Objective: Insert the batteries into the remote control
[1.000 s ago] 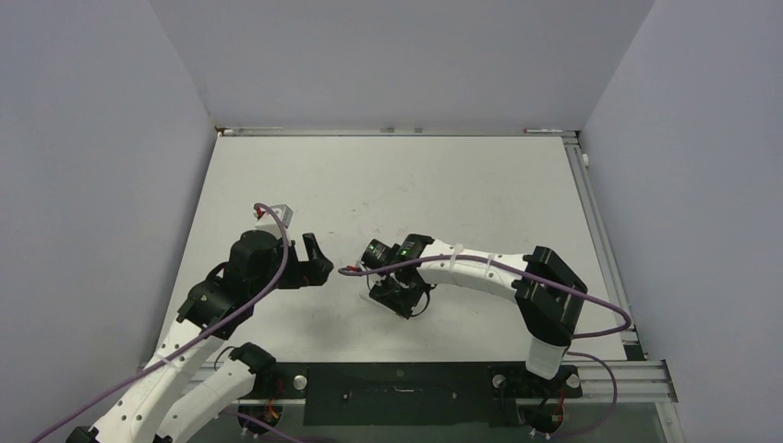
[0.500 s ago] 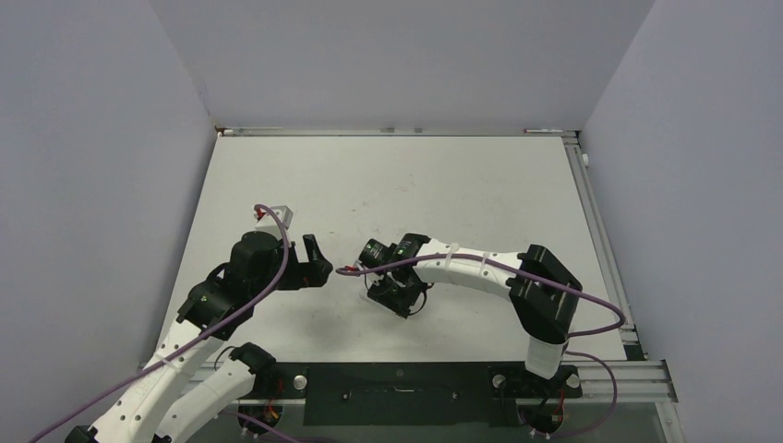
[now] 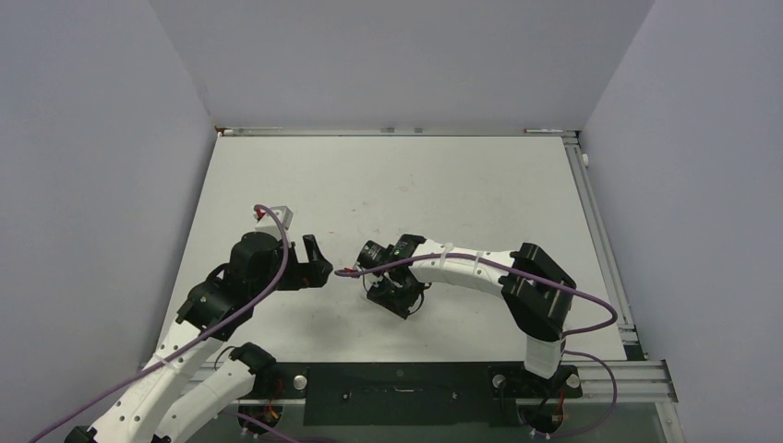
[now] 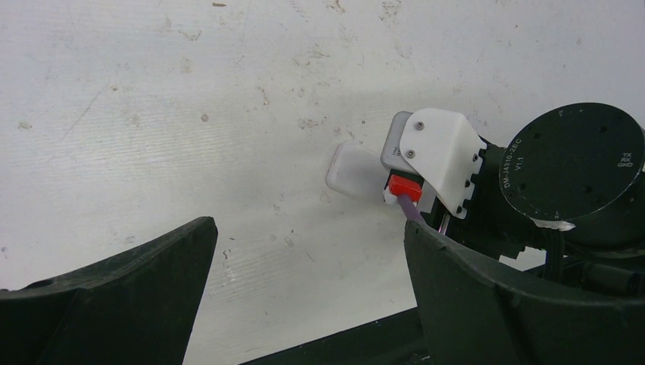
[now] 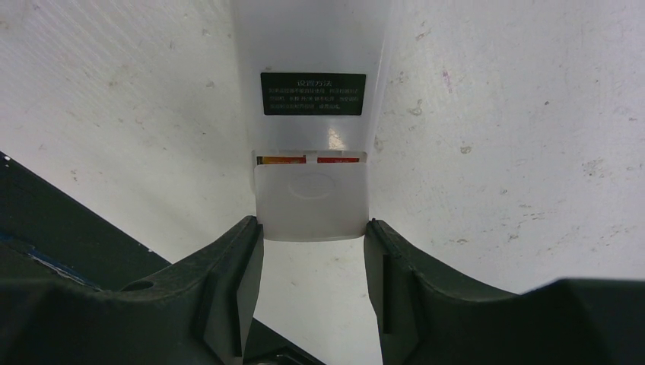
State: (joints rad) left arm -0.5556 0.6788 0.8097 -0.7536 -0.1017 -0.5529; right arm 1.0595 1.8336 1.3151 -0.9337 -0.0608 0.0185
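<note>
Remote control point(image 5: 312, 46): flat white bar lying back-up on the bench point(image 5: 494, 114), near its middle and a little to the left; black label point(image 5: 312, 93) on the plain back; mostly hidden under the right wrist in the top view.
Batteries point(image 5: 283, 160): two reddish ends side by side in a narrow slit between the body and the battery cover point(image 5: 310, 201); both apparently seated; cover seemingly not pushed fully home.
Right jaws: part-open, pressed against the two long edges at the cover end, gripping the remote.
Left jaws: spread wide, empty, hovering just left of the remote.
Handling, as judged: light, stiff, smooth plastic, probably slippery along the edges; best held across the long edges, as the right jaws have it, leaving the back free; cover thin, likely to flex or jump its rails if squeezed hard; batteries small and round, apt to roll if spilled.
</note>
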